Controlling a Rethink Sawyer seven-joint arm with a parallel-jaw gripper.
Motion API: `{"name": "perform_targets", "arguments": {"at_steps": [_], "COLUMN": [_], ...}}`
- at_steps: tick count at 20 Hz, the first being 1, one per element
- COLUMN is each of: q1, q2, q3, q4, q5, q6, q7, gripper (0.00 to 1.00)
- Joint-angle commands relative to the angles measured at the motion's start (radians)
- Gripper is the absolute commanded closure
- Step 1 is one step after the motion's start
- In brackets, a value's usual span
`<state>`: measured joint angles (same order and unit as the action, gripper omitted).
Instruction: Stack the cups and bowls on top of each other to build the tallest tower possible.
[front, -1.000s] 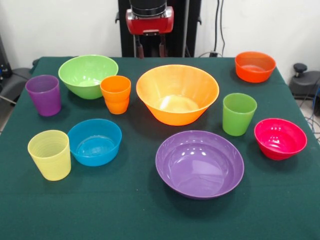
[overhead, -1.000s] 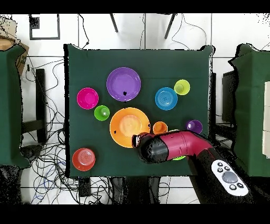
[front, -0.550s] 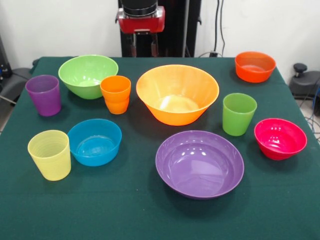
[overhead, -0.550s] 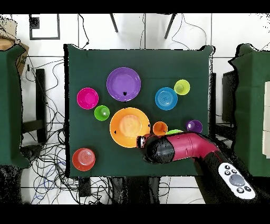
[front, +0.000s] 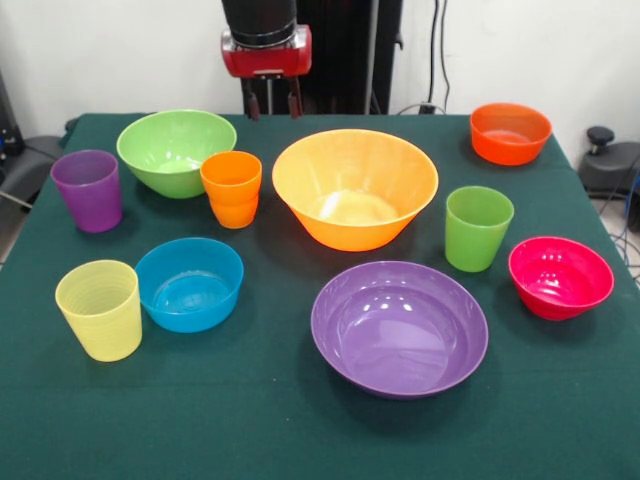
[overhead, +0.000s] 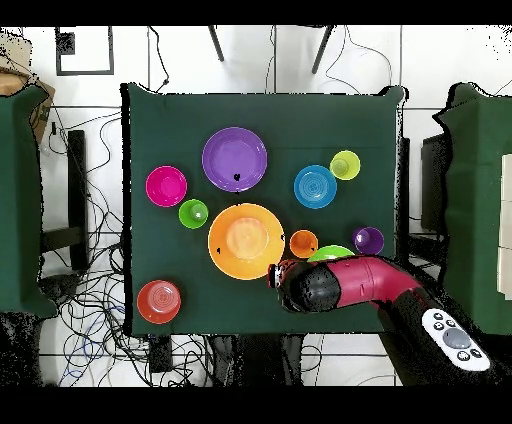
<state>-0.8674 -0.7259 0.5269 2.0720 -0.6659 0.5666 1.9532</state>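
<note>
All cups and bowls stand apart on the green cloth, open side up. The large orange-yellow bowl (front: 355, 190) (overhead: 245, 240) is central, with the purple bowl (front: 400, 328) in front of it. The light green bowl (front: 176, 150), orange cup (front: 231, 188) and purple cup (front: 88, 190) sit at the left. The blue bowl (front: 189, 283) and yellow cup (front: 99, 309) are nearer. At the right are the green cup (front: 478, 228), pink-red bowl (front: 560, 277) and orange-red bowl (front: 510, 132). My gripper (front: 272, 105) (overhead: 272, 275) hangs open and empty above the far edge, between the green and orange-yellow bowls.
In the overhead view the red arm (overhead: 350, 283) covers most of the light green bowl (overhead: 333, 251). Cables lie on the floor left of the table (overhead: 150, 110). Green-covered tables stand at both sides.
The gripper has drifted left and slightly downward in the front view, away from the orange-yellow bowl's back rim. No cup or bowl has moved.
</note>
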Motion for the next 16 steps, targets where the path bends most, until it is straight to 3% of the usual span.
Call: {"name": "perform_targets", "arguments": {"at_steps": [1,11,16], "q1": [0.008,0.029,0.031], "q2": [0.097,0.085,0.083], "q3": [-0.012,-0.003,0.028], "q4": [-0.027,0.000,-0.023], "q5": [-0.116,-0.127,-0.034], "q6": [-0.015,-0.023,0.035], "q7": [-0.117,-0.074,-0.058], "gripper": [0.00,0.00,0.00]}}
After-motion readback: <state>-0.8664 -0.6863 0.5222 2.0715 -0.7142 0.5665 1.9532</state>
